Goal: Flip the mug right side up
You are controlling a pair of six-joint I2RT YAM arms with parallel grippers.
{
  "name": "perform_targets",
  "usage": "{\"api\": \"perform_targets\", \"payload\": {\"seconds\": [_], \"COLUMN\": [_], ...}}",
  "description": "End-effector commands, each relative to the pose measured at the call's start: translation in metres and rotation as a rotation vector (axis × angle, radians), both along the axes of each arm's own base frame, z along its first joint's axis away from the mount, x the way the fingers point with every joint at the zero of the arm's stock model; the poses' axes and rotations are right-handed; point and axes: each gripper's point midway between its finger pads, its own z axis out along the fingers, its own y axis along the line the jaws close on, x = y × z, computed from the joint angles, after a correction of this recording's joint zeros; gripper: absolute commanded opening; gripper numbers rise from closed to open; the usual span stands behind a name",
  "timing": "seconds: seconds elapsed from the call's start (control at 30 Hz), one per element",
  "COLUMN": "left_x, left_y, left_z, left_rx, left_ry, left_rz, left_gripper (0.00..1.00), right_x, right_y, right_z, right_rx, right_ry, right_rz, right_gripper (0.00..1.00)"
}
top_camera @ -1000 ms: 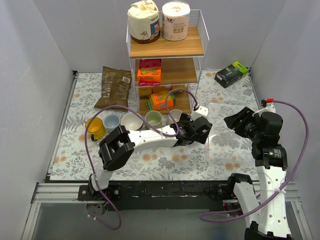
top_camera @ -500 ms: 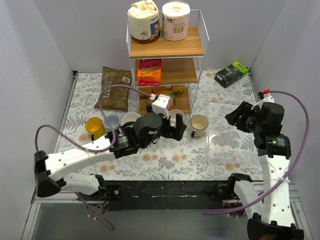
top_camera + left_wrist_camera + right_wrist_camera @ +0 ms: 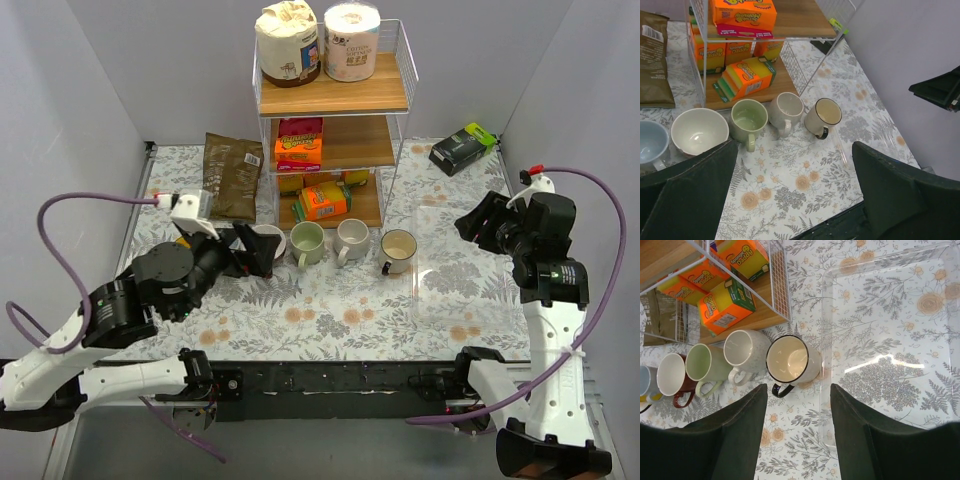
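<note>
- One cream mug [image 3: 398, 250], dark rim; upright, mouth up; on floral table [image 3: 330, 320]; 3 o'clock end of the cup row; handle toward 7 o'clock
- white mug [image 3: 350, 238] just beside it at 9 o'clock; green mug [image 3: 307, 242] next along
- clear tray [image 3: 460, 290] near, at 3 o'clock
- left gripper [image 3: 250, 250]; jaws spread wide; holds nothing; well apart from the cream mug, at its 9 o'clock
- right gripper [image 3: 482, 222]; jaws parted; holds nothing; above the tray

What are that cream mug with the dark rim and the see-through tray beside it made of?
The cream mug looks like enamelled metal: a glossy coat, a thin dark rim and a dark handle. Glazed ceramic is possible too. The clear tray looks like glossy hard plastic: the flowered cloth shows through it, and light glares off its floor.
</note>
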Motion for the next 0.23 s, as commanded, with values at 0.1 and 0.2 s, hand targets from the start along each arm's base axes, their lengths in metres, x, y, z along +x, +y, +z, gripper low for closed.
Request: {"api": "perform_targets", "payload": {"seconds": [0.1,0.2], "left_x": [-0.015,-0.016], "left_y": [0.035,0.041], "left_z": [0.019,0.026], "left_rx": [-0.075,-0.103], "left_ry": [-0.026,-0.043], "left_rz": [0.001,0.005], "left_gripper": [0.98,0.98], "right_x": [0.003,0.005], "right_y": [0.004,0.005], "right_z": [0.028,0.033], "right_rx": [-0.003,0.003], "right_ry": [-0.094,-0.111], "right_rz": [0.029,0.034], "right_gripper": [0.61,0.61]}}
